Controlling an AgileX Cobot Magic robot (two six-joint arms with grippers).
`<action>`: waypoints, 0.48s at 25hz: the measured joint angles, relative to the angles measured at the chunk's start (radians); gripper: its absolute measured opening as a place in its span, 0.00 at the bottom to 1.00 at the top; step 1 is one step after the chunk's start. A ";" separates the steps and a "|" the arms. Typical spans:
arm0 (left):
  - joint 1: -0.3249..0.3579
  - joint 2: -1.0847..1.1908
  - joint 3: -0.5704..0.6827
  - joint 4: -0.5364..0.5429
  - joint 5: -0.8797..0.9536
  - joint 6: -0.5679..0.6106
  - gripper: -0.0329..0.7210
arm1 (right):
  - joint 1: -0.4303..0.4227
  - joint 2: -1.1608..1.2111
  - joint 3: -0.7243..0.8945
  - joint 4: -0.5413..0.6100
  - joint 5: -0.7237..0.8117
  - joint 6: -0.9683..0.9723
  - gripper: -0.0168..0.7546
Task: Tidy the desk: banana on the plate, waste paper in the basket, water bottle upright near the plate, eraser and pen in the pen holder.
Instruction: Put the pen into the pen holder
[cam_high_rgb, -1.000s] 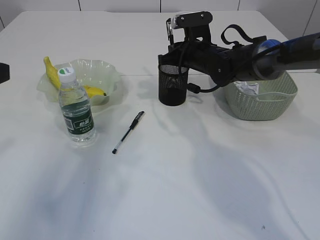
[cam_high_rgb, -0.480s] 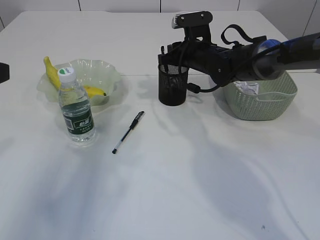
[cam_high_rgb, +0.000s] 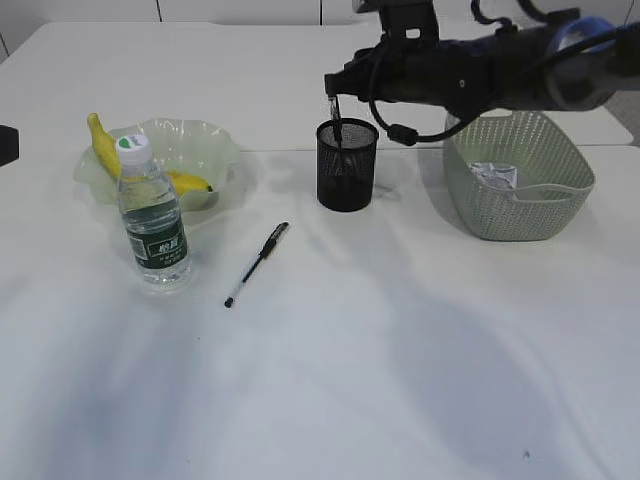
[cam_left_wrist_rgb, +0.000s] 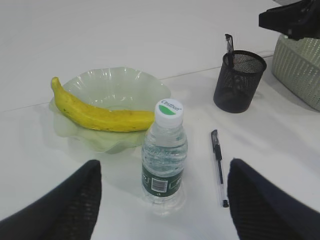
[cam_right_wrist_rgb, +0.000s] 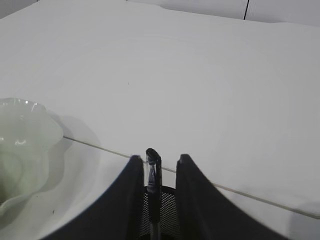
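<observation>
- Looking at your right gripper (cam_right_wrist_rgb: 159, 159) first: it hangs directly over the pen holder (cam_high_rgb: 346, 165), jaws parted a little. The standing pen (cam_right_wrist_rgb: 152, 185) rises between them, close against one finger, with a clear gap to the other.
- That standing pen has its lower end inside the black mesh cup and its capped end poking above the rim.
- Your left gripper (cam_left_wrist_rgb: 164, 165) is spread wide with nothing between its fingers, high over the desk (cam_high_rgb: 330, 380) and facing the water bottle (cam_left_wrist_rgb: 164, 160).
- The water bottle stands upright just in front of the plate (cam_left_wrist_rgb: 115, 82). Its white cap carries a green mark and writing that looks like "Cestbon". The dark green label shows white characters too small to read, plus a barcode.
- The banana (cam_left_wrist_rgb: 100, 116) lies across the plate, its stem end overhanging the ruffled rim.
- A loose pen (cam_left_wrist_rgb: 218, 165) lies flat on the desk between the bottle and the pen holder, touching neither.
- The waste paper (cam_high_rgb: 495, 175) sits inside the basket (cam_high_rgb: 520, 200), to the right of the pen holder.
</observation>
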 joint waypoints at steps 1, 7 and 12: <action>0.000 0.000 0.000 0.000 0.000 0.000 0.77 | 0.000 -0.023 0.000 0.000 0.024 0.000 0.25; 0.000 0.000 0.000 0.000 0.000 0.000 0.77 | 0.035 -0.151 0.000 0.000 0.176 0.000 0.26; 0.000 0.000 0.000 0.000 0.000 0.000 0.77 | 0.086 -0.222 0.000 0.000 0.296 0.000 0.27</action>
